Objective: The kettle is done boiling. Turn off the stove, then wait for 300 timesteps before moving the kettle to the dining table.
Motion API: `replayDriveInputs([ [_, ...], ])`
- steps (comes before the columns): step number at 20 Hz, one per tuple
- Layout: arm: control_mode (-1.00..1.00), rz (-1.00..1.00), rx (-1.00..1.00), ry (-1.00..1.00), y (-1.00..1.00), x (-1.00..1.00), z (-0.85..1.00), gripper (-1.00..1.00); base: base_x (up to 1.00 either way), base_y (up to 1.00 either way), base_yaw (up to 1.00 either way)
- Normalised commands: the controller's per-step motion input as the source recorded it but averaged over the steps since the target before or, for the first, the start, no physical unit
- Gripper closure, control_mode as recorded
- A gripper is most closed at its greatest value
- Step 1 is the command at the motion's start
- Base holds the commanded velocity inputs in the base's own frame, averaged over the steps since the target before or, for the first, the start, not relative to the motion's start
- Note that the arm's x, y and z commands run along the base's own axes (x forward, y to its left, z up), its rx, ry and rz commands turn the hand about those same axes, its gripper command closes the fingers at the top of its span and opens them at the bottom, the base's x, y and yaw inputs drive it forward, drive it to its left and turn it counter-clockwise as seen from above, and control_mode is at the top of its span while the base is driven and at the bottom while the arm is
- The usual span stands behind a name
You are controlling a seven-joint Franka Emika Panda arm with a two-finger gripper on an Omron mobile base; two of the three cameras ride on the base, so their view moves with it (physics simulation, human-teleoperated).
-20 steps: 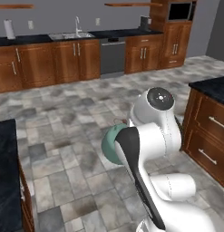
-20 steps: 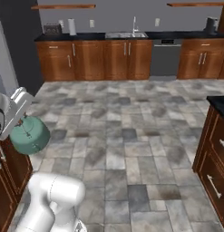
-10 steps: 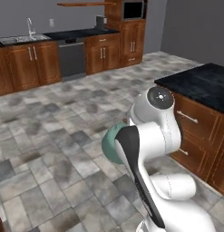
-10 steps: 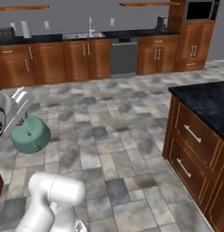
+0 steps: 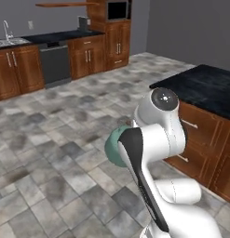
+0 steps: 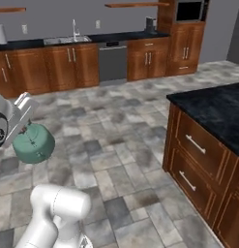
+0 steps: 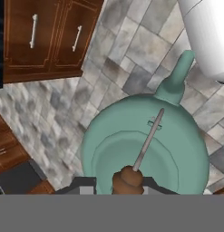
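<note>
**Kettle in transit, drop-off pending**

The kettle is hanging in the air over the tiled floor, carried at the arm's end. Fingers are clamped together on its thin arched handle, seen from above in the hand view. The black-topped counter is coming up on the right, well apart from the kettle. Judging by this: lifting done, carrying under way; setting down and releasing are remaining.

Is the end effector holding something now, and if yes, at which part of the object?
Yes. The end effector holds the teal kettle by its thin arched handle, carrying it above the tiled floor.
</note>
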Motion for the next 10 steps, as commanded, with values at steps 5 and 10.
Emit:
replayDriveInputs([
  [5,1.0,0.0,0.0,0.0,0.0,0.0,0.0,1.0,0.38,-0.02,-0.39],
  [10,1.0,0.0,0.0,0.0,0.0,0.0,0.0,1.0,0.24,-0.07,-0.5],
])
